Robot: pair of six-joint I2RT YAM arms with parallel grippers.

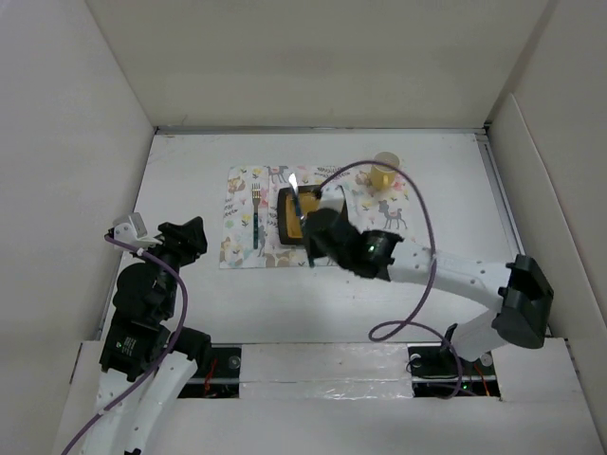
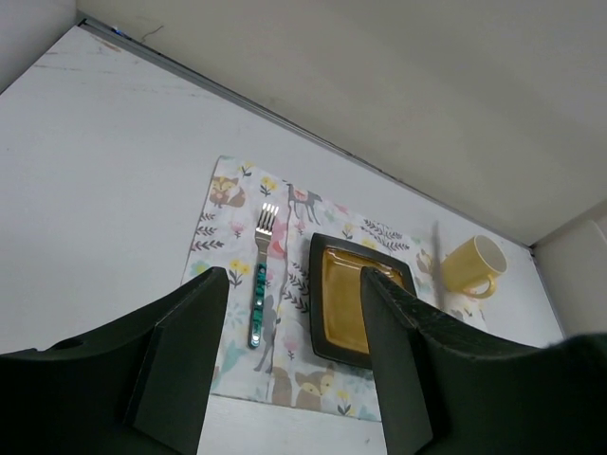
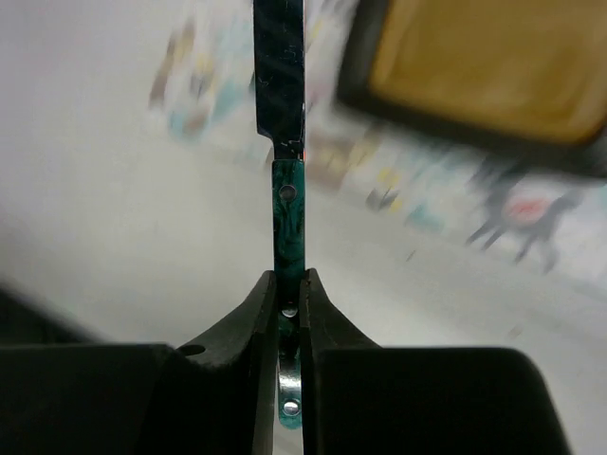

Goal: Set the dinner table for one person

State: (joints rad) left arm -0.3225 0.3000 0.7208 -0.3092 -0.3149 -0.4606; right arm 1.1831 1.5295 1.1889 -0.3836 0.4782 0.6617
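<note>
Over the plate [image 1: 287,226] on the dinner table [image 1: 190,161], the knife [image 3: 287,204], pinched in the right gripper [image 3: 289,284], is best laid flat just right of it, parallel to the fork [image 1: 256,220], while the left gripper [image 2: 294,284] is seen wide and empty.

Mat: I see a rectangular animal-print cloth placemat [image 2: 216,227].
Fork: teal-handled metal fork [image 2: 260,275], on it.
Plate: square black-rimmed amber plate [image 2: 343,303], beside fork.
Mug: yellow ceramic mug [image 2: 469,267], far-right corner.
</note>
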